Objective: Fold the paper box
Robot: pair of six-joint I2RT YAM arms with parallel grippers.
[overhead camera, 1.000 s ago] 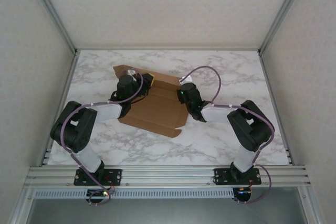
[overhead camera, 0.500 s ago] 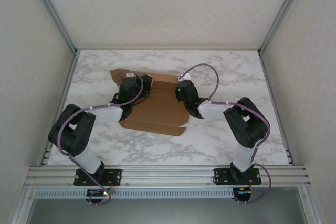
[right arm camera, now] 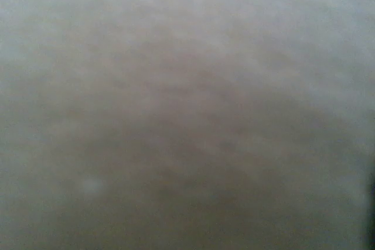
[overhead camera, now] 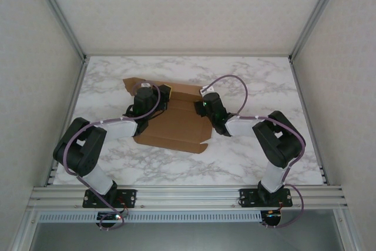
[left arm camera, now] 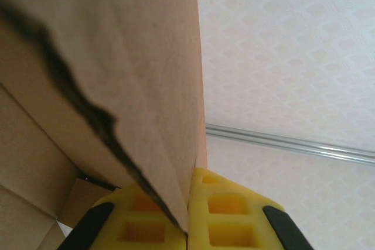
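Note:
The paper box (overhead camera: 176, 126) lies partly unfolded in the middle of the marble table, brown, with its far flaps raised. My left gripper (overhead camera: 165, 92) reaches over the box's far left part. In the left wrist view its yellow fingers (left arm camera: 228, 203) are shut on a raised flap of the paper box (left arm camera: 129, 57), the flap's edge pinched between the pads. My right gripper (overhead camera: 202, 107) sits at the box's far right edge, its fingers hidden under the wrist. The right wrist view is blurred brown cardboard (right arm camera: 187, 109) held very close to the lens.
The marble table (overhead camera: 258, 80) is closed in by white walls with aluminium posts (overhead camera: 311, 16) at the back corners. A metal rail (overhead camera: 188, 195) carrying both arm bases runs along the near edge.
The box has turned a little with my left gripper holding its flap. My right wrist moved in towards the box's right edge, then eased slightly back.

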